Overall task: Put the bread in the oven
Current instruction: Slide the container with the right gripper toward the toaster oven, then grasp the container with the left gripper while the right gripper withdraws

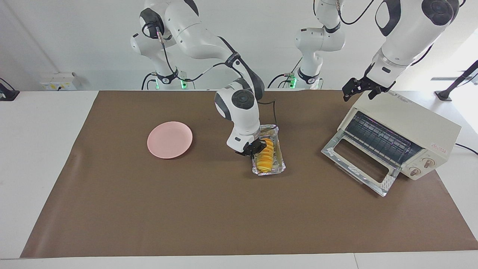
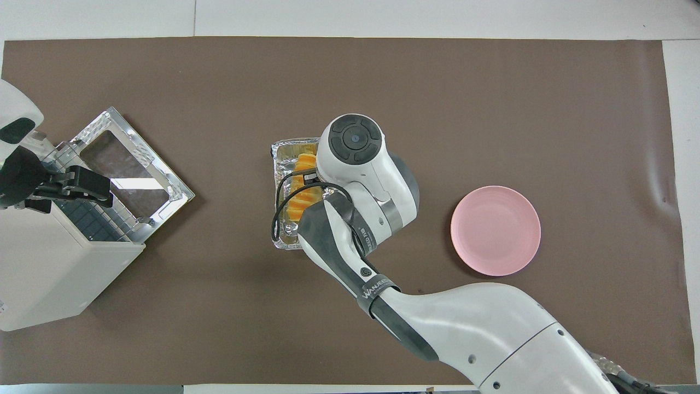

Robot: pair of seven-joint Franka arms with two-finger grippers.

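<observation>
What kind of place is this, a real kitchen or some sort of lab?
Most likely a robotics lab staged as a kitchen: two robot arms mounted at a table covered with a brown mat, bare white walls, and just a few props: a toaster oven, a pink plate, bread in a foil tray.

bread (image 1: 266, 157) in tray (image 1: 280, 168) | between plate (image 1: 170, 139), oven (image 1: 403, 138)

A robotics lab: bare white walls, cabled robot arms (image 1: 209, 41), paper-covered table (image 1: 149, 209), wall socket (image 1: 59, 81).

white wall (image 1: 74, 37), white table (image 1: 37, 149) under brown mat (image 1: 186, 209), wall socket (image 1: 59, 81).
</observation>
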